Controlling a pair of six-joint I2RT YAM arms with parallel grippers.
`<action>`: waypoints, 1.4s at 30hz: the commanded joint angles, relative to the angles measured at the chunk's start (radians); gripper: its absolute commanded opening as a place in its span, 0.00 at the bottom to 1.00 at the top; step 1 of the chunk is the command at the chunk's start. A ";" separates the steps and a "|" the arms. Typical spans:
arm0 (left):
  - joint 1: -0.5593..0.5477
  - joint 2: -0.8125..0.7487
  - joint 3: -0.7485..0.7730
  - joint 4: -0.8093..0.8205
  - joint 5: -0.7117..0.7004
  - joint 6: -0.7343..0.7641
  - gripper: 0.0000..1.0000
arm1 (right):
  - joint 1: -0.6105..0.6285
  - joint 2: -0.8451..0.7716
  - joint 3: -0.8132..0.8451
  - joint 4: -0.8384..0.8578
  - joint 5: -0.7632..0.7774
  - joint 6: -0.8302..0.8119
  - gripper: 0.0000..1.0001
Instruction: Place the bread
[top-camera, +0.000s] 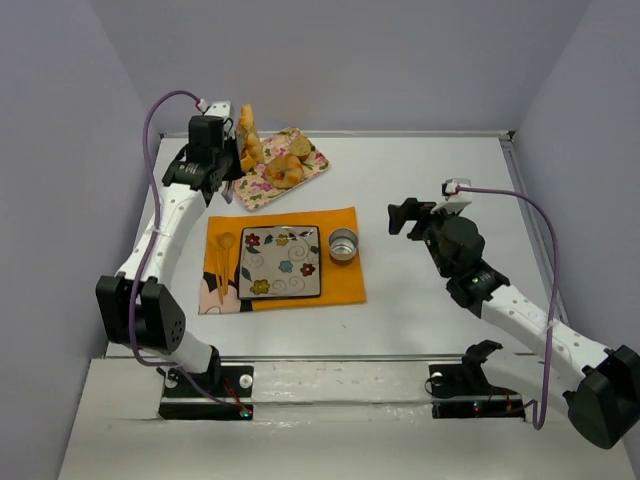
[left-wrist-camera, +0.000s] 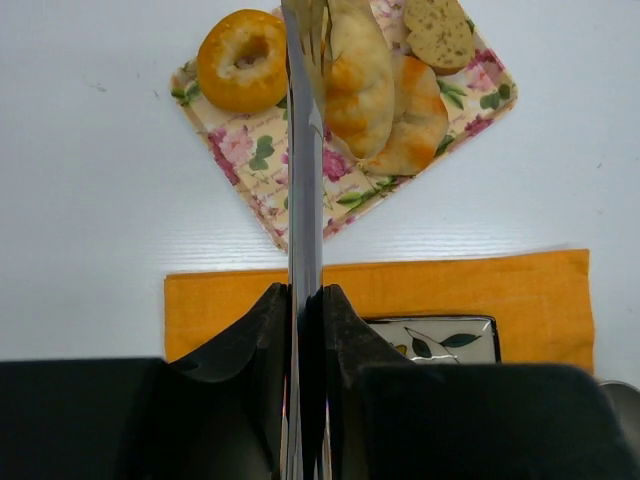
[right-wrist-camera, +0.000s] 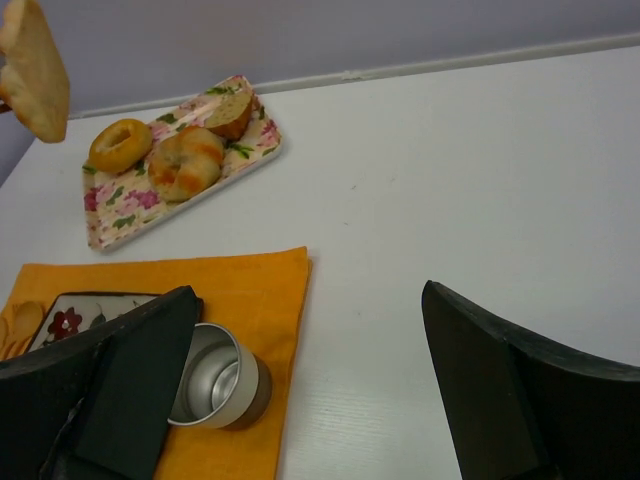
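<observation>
My left gripper (top-camera: 222, 148) is shut on the handle of metal tongs (left-wrist-camera: 303, 200). The tongs hold the bread, a croissant (top-camera: 248, 133), lifted above the floral tray (top-camera: 256, 190) at the back left. In the left wrist view the croissant (left-wrist-camera: 358, 80) sits at the tong tips, and the gripper (left-wrist-camera: 305, 292) clamps the tongs. It also shows in the right wrist view (right-wrist-camera: 35, 65), high at the left. The square flowered plate (top-camera: 300, 285) lies on the orange napkin (top-camera: 340, 285), apart from the bread. My right gripper (top-camera: 404, 216) is open and empty (right-wrist-camera: 310, 300).
The tray (left-wrist-camera: 260, 190) holds a ring bagel (left-wrist-camera: 242, 58), another golden roll (left-wrist-camera: 425, 120) and a tan bread piece (left-wrist-camera: 440, 30). A metal cup (top-camera: 343, 245) stands right of the plate. Wooden cutlery (top-camera: 224, 258) lies left of it.
</observation>
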 joint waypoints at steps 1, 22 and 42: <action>-0.010 -0.096 -0.060 0.019 -0.040 -0.095 0.15 | -0.004 -0.026 -0.005 0.066 0.006 0.001 0.99; -0.360 -0.571 -0.474 -0.396 -0.117 -0.671 0.20 | -0.004 -0.069 -0.026 0.070 -0.010 0.009 0.99; -0.413 -0.610 -0.454 -0.482 -0.118 -0.668 0.68 | -0.004 -0.043 -0.020 0.070 -0.011 -0.001 1.00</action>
